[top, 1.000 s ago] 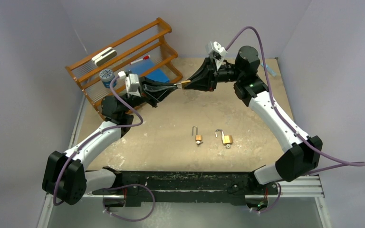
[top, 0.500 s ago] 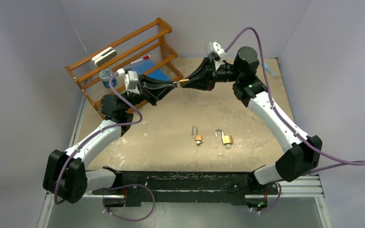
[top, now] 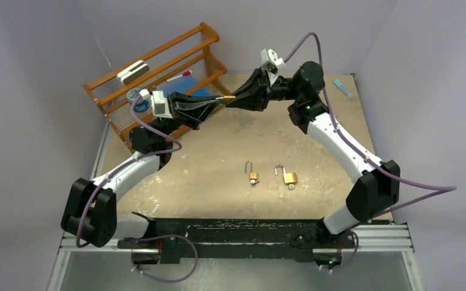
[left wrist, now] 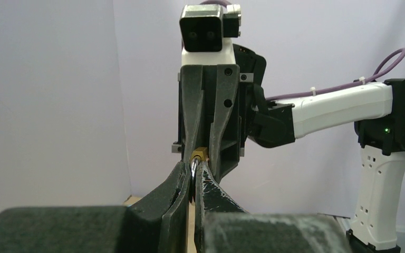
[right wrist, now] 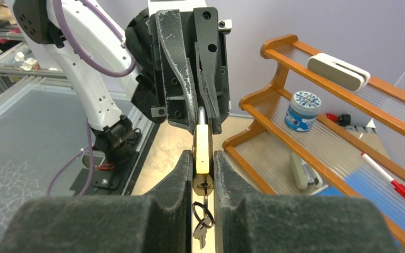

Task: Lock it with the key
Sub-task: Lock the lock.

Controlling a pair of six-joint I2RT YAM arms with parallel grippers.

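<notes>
A brass padlock (right wrist: 202,150) is held in the air between both grippers, above the far part of the table. My right gripper (right wrist: 202,163) is shut on its body; a key on a ring (right wrist: 201,221) hangs from the keyhole. My left gripper (left wrist: 195,171) is shut on the padlock's silver shackle (left wrist: 194,166), with the brass body (left wrist: 199,154) just beyond. In the top view the padlock (top: 226,97) is a small brass spot where the left gripper (top: 217,99) and right gripper (top: 232,98) meet. Two more brass padlocks (top: 252,174) (top: 287,176) lie on the table with shackles open.
A wooden rack (top: 158,73) stands at the back left with a white case (top: 132,71), a blue tin (top: 135,96), a red pen (top: 179,76) and a blue sheet. A small blue item (top: 341,86) lies at the back right.
Both grippers, still joined on the padlock, have moved only slightly. The two padlocks on the table have not moved.
</notes>
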